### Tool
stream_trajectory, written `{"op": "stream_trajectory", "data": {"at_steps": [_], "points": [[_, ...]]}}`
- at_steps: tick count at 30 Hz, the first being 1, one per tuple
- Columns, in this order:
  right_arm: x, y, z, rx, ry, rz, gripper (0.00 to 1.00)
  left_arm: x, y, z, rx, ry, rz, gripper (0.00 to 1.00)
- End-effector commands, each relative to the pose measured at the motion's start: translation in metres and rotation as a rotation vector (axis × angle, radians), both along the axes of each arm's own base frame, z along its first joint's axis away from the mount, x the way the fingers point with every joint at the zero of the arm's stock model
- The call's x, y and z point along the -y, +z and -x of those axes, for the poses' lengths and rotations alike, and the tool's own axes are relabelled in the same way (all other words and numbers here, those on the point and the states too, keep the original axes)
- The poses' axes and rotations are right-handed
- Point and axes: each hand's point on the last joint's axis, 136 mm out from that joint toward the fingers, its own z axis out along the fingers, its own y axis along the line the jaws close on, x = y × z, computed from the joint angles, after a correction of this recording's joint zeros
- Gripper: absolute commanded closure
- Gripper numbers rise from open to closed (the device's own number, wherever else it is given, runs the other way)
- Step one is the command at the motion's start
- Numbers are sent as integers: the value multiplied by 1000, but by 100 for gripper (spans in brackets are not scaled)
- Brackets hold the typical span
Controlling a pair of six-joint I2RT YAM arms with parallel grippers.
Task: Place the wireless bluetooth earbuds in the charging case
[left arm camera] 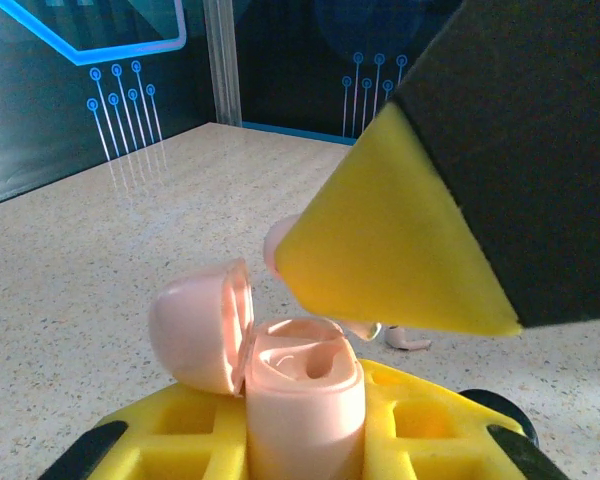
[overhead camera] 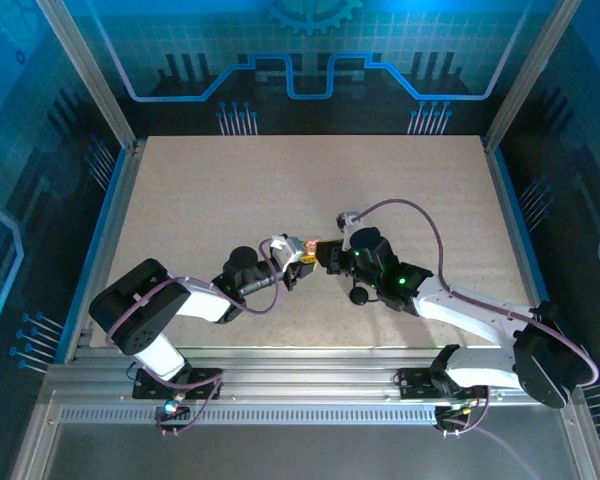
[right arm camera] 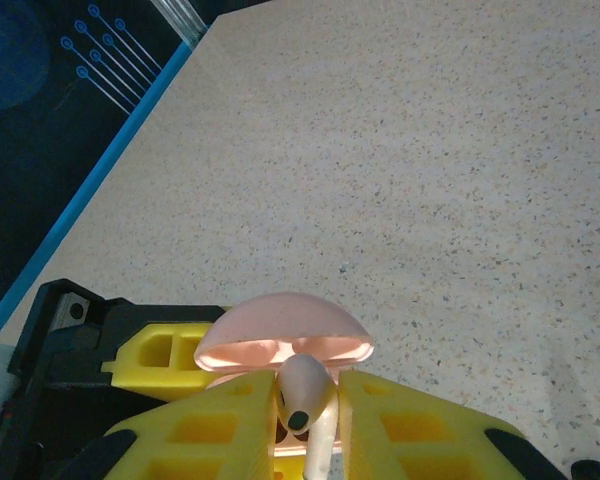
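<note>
My left gripper [left arm camera: 305,445] is shut on the pink charging case [left arm camera: 302,385], which stands upright between its yellow fingers [left arm camera: 180,430]. The case's lid [left arm camera: 195,325] is swung open to the left, and its sockets look empty. My right gripper [right arm camera: 308,405] is shut on a pale earbud [right arm camera: 305,390], pinching it just above the open case [right arm camera: 280,335]. In the left wrist view that earbud [left arm camera: 276,242] peeks out from behind the right gripper's yellow finger [left arm camera: 390,240]. A second pale earbud [left arm camera: 410,340] lies on the table behind the case. The two grippers [overhead camera: 298,262] [overhead camera: 327,256] meet at mid-table around the case [overhead camera: 306,246].
A small round black object [overhead camera: 358,296] sits on the table close under the right arm. The speckled beige tabletop [overhead camera: 280,180] stretches back to the blue-lit walls, with metal posts at its far corners.
</note>
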Motion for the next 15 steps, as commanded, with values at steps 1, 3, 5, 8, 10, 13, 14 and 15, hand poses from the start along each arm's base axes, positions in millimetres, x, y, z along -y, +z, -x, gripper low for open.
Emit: {"op": "stream_trajectory", "data": {"at_steps": [1,3,5,8,10,13,14,15], "points": [[0,27,-1,82,-17,-52,77,4,15,0,39,-5,42,90],[0,32,-1,93,-16,-59,77,4,16,0,40,-3,47,90],[0,33,-2,96,-17,-64,77,3,18,-1,39,2,55,90],[-3,34,-3,98,-15,-74,77,4,22,-1,35,1,76,89],[-4,33,-4,98,-15,-76,77,4,24,-1,32,-2,88,89],[-5,31,-5,96,-16,-78,77,4,27,-1,34,-2,103,89],[-5,32,-5,96,-15,-79,77,4,27,-1,35,-2,104,89],[-6,33,-5,97,-14,-81,77,4,29,0,36,-5,106,90]]}}
